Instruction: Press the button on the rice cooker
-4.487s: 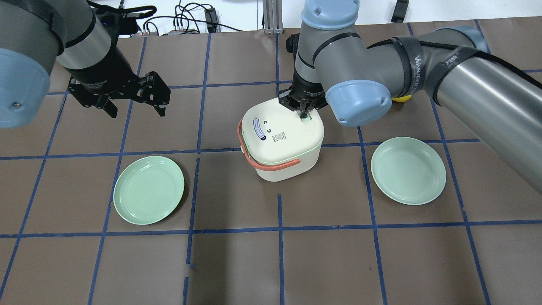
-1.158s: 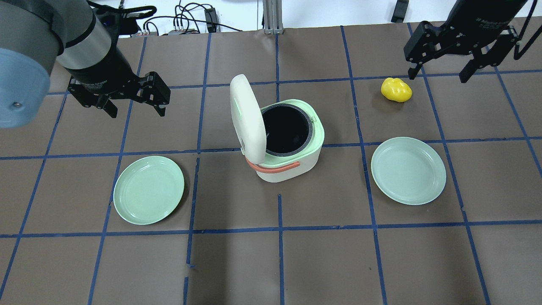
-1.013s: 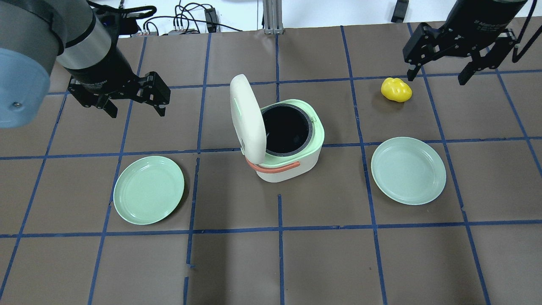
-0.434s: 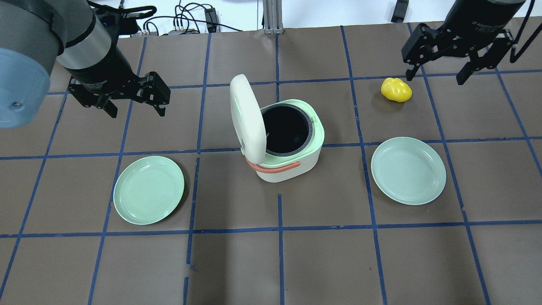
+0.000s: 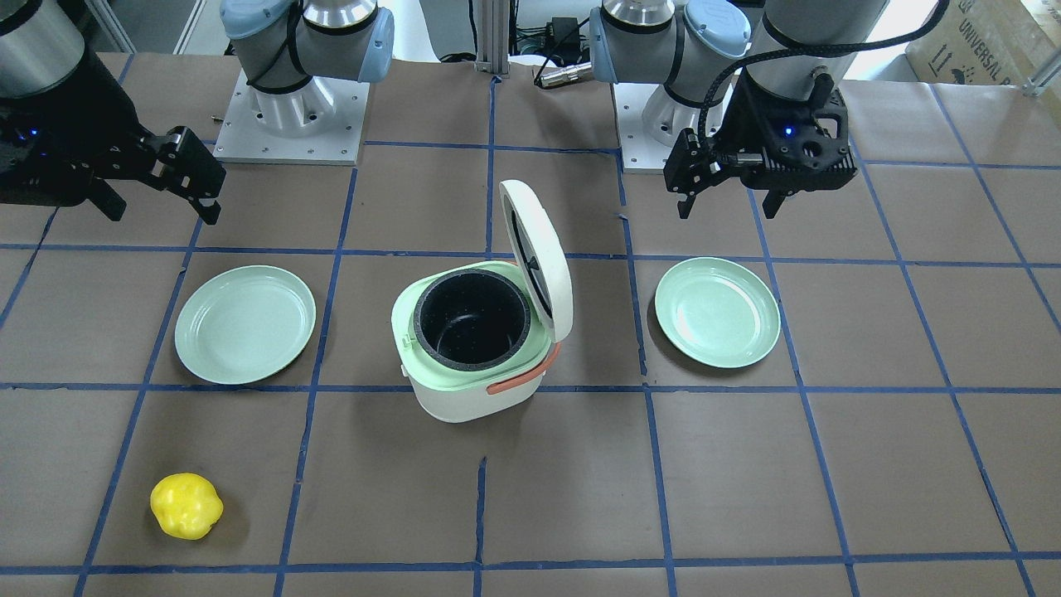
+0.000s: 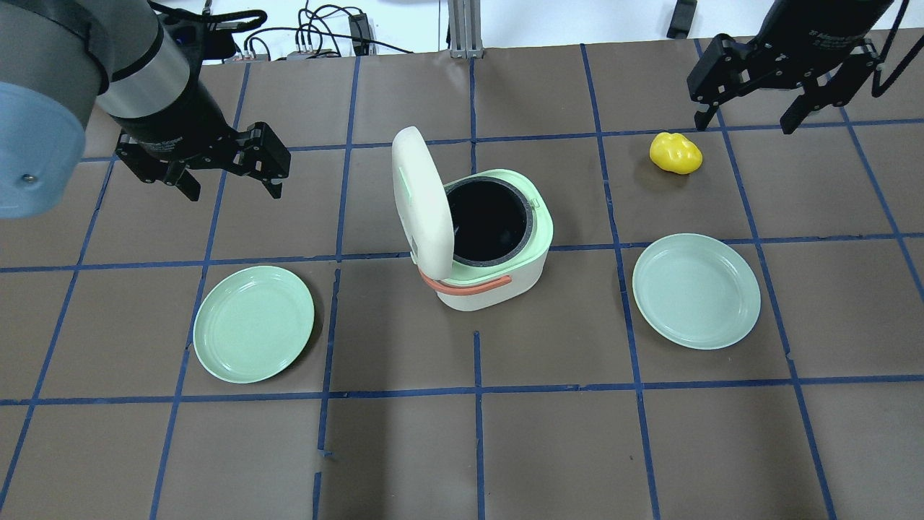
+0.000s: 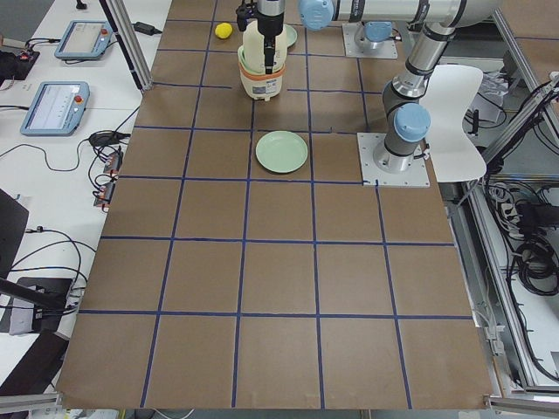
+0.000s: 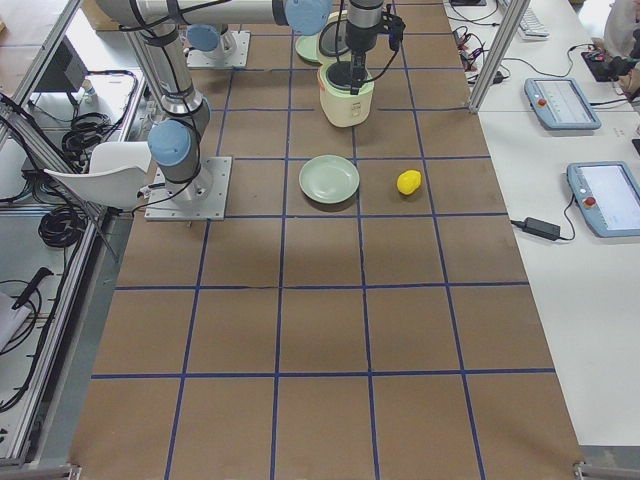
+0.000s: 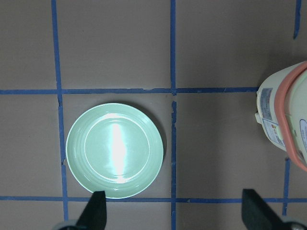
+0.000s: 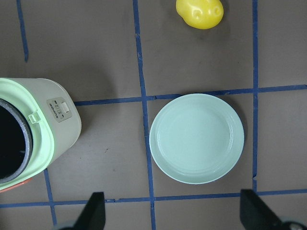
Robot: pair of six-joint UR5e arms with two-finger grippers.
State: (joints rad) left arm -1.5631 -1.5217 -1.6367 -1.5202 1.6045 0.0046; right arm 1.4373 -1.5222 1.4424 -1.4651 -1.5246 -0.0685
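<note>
The white rice cooker (image 6: pixel 498 285) with an orange handle stands mid-table, its lid (image 6: pixel 422 202) swung up and the dark pot showing. Its pale green latch button (image 6: pixel 532 200) is on the rim's far right; the right wrist view shows the cooker's rim (image 10: pixel 57 139) and a small front panel (image 10: pixel 61 111). My right gripper (image 6: pixel 743 121) is open and empty, high at the far right, well away from the cooker. My left gripper (image 6: pixel 234 184) is open and empty, hovering left of the cooker. Both show in the front view, right gripper (image 5: pixel 162 207) and left gripper (image 5: pixel 728 209).
A green plate (image 6: pixel 254 323) lies left of the cooker and another green plate (image 6: pixel 696 290) to its right. A yellow lumpy toy (image 6: pixel 676 153) lies at the far right, below my right gripper. Blue tape lines grid the brown table.
4.5 s ago my right gripper pressed on the closed lid's button; the lid has since sprung open and the right arm has pulled back to the far right. The left arm is unmoved.
</note>
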